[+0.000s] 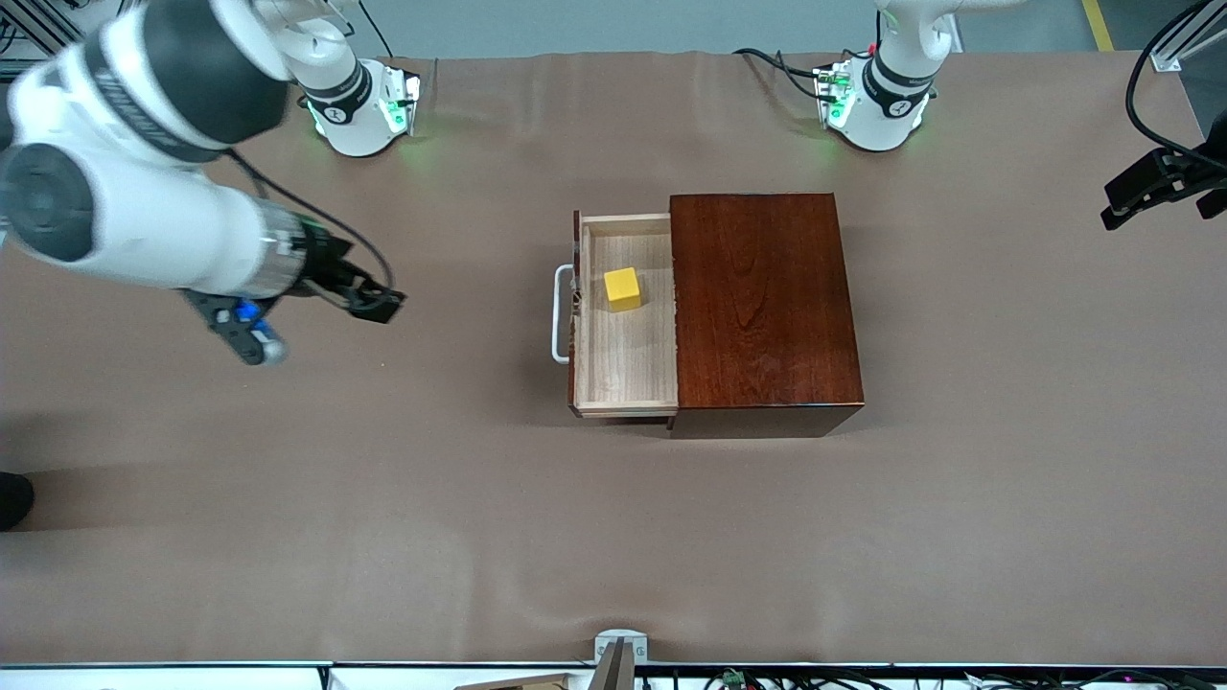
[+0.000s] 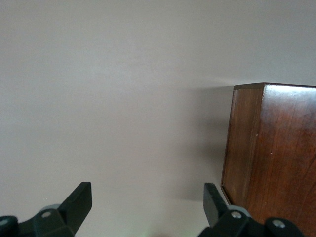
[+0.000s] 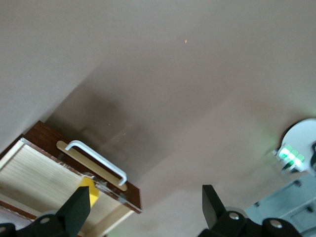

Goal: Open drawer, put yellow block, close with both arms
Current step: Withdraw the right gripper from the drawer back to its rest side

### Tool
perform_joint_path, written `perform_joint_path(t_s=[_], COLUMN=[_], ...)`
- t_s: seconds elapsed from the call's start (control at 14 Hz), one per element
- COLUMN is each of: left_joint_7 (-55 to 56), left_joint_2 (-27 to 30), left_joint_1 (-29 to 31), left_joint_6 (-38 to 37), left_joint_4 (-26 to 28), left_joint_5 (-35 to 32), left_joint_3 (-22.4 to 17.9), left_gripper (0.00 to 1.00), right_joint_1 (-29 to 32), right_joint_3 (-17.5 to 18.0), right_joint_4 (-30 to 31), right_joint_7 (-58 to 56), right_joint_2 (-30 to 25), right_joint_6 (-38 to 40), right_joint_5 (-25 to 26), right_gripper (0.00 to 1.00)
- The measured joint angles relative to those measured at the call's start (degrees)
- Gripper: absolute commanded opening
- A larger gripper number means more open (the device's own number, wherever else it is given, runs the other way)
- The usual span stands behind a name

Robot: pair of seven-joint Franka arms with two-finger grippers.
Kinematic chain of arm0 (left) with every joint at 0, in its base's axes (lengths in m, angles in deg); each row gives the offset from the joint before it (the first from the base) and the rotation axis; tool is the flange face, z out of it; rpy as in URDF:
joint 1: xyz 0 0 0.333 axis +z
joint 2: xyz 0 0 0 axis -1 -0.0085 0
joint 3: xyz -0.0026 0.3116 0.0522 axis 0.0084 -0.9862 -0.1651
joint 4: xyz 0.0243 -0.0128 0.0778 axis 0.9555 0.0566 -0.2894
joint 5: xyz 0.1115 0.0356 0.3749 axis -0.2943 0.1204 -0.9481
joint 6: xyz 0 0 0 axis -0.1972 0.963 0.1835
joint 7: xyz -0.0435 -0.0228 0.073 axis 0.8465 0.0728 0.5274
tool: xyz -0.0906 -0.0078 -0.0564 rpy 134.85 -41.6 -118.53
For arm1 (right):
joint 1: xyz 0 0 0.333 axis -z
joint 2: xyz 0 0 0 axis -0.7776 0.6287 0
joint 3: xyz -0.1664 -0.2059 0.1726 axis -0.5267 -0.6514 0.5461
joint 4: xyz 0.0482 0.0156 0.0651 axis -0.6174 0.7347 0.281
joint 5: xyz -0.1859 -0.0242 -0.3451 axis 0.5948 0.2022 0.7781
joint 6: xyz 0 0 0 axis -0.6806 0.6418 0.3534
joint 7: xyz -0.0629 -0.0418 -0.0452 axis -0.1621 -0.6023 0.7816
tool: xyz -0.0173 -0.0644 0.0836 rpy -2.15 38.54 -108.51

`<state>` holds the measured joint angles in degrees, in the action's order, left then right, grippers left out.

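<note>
The dark reddish-brown box (image 1: 762,297) stands mid-table. Its pale wood drawer (image 1: 628,359) is pulled out toward the right arm's end, with the white handle (image 1: 557,314) in front. The yellow block (image 1: 622,288) lies in the drawer. My right gripper (image 1: 381,305) is open and empty, over the table in front of the drawer, well clear of the handle. Its wrist view shows the gripper (image 3: 146,205), the drawer (image 3: 44,177), the handle (image 3: 98,160) and the block (image 3: 90,190). My left gripper (image 1: 1117,206) is open and empty at the left arm's end, apart from the box (image 2: 269,153).
Brown cloth (image 1: 383,498) covers the table. The two green-lit arm bases (image 1: 359,105) (image 1: 872,96) stand at the edge farthest from the front camera. A small grey mount (image 1: 618,652) sits at the nearest edge. A dark object (image 1: 14,498) shows at the right arm's end.
</note>
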<state>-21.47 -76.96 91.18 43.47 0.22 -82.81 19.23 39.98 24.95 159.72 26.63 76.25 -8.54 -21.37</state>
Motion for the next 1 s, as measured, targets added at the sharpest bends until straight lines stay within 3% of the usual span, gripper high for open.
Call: perform_joint_path(t_s=[0.57,1.0], left_joint_7=[-0.01,0.36], left_joint_2=[-0.92,-4.72], left_joint_1=[-0.22,-0.39], left_joint_6=[0.73,2.14], left_joint_4=[-0.05,-2.90], left_joint_5=[0.00,0.14], left_joint_3=[0.53,4.47], left_gripper=[1.00,1.00], right_joint_1=[8.67,12.14], right_joint_3=[0.59,0.57], right_joint_4=[-0.13,3.11], right_joint_7=[-27.16,-41.16], right_joint_2=[-5.60,-12.33], right_joint_6=[5.39,5.13], right_joint_5=[4.33,8.27], right_gripper=[1.00,1.00])
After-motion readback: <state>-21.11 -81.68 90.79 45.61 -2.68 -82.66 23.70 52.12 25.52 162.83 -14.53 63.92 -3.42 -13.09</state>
